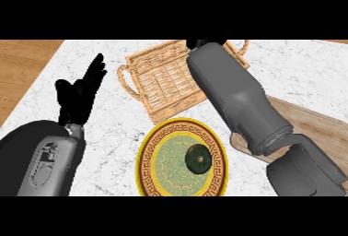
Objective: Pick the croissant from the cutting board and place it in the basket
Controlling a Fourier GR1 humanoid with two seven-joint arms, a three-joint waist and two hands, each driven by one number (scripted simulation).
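Right robot hand [198, 44], fingers hidden so state cannot be told, hangs over the wicker basket [158, 80] near the table's far edge; croissant unseen, placement unconfirmed; left robot hand [80, 94] rests open at left.

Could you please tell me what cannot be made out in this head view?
- Croissant: not visible; the right forearm covers the basket's right part.
- Right hand: mostly hidden behind its forearm, fingers unclear.
- Cutting board: cut off by the right edge, partly under the forearm.
- Dark item on the plate: unidentifiable.
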